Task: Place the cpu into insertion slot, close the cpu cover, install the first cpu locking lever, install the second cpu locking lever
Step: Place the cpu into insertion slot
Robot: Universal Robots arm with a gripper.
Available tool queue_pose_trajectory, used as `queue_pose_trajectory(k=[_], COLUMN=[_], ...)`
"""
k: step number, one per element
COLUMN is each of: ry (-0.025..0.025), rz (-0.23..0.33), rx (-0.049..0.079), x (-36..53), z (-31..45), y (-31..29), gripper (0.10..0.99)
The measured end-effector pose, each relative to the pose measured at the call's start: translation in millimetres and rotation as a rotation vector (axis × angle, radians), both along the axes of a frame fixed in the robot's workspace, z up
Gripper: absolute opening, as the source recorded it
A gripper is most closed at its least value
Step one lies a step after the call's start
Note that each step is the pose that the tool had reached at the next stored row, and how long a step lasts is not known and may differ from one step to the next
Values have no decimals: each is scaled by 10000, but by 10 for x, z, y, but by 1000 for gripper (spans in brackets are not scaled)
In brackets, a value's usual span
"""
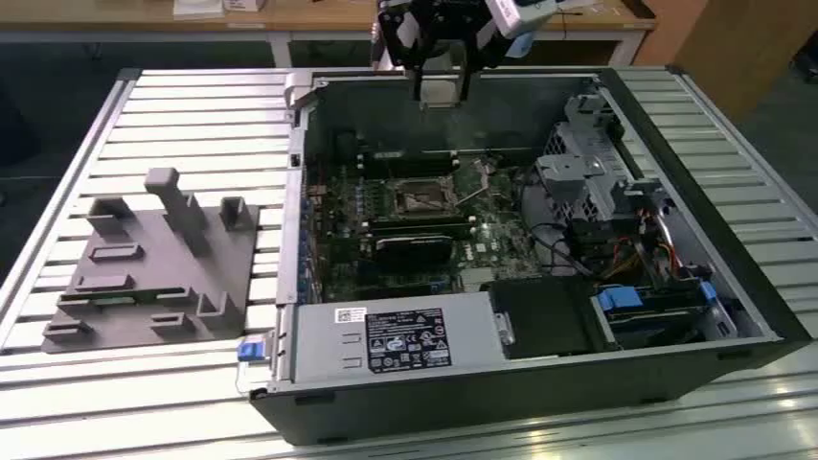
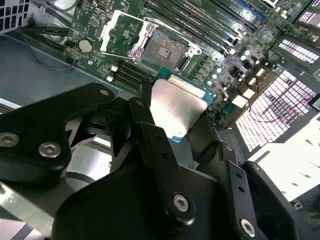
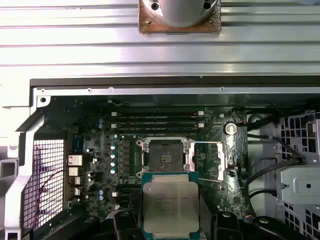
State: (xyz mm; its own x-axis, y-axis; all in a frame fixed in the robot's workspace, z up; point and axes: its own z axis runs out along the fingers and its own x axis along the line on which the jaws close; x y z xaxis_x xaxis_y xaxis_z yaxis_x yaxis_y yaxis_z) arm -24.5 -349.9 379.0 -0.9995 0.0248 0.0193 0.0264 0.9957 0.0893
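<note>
My gripper (image 1: 439, 84) hangs above the far wall of the open computer case, shut on the cpu (image 1: 439, 93). The cpu (image 3: 171, 205) is a thin square chip with a pale silvery face, and a black finger presses on each of two opposite edges (image 2: 177, 110). Down on the green board lies the insertion slot (image 1: 419, 198), a dark square with a metal rim, bare inside in both wrist views (image 3: 164, 155) (image 2: 165, 50). The cpu cover (image 3: 207, 160) is swung open beside the slot (image 2: 120, 32). The chip is well above the slot and touches nothing else.
A grey power-supply box (image 1: 383, 340) fills the case's near side. A long black card (image 1: 412, 238) lies just in front of the slot, and a metal drive cage with cables (image 1: 588, 182) stands at the exterior view's right. A grey fixture block (image 1: 147, 264) sits on the slatted table (image 1: 192, 115).
</note>
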Motion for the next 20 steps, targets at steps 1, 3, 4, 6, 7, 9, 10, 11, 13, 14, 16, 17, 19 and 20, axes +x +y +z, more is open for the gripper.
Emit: queue_pose_trajectory(k=[1,3,4,6,7,9,10,11,13,14,16,17,19,20], ry=[0,0,0,0,0,0,0,0,1,0,0,0,1,0], rz=[0,0,0,0,0,0,0,0,-1,0,0,0,1,0], rx=[0,0,0,0,0,0,-1,-1,-1,0,0,0,-1,0], x=[0,0,0,0,0,0,0,0,0,0,0,0,0,0], z=[0,0,0,0,0,0,0,-2,-12,-21,-45,-60,-95,-113], y=[0,0,0,0,0,0,0,0,0,0,0,0,0,0], gripper=[541,541,541,541,541,541,541,541,541,541,541,541,541,541])
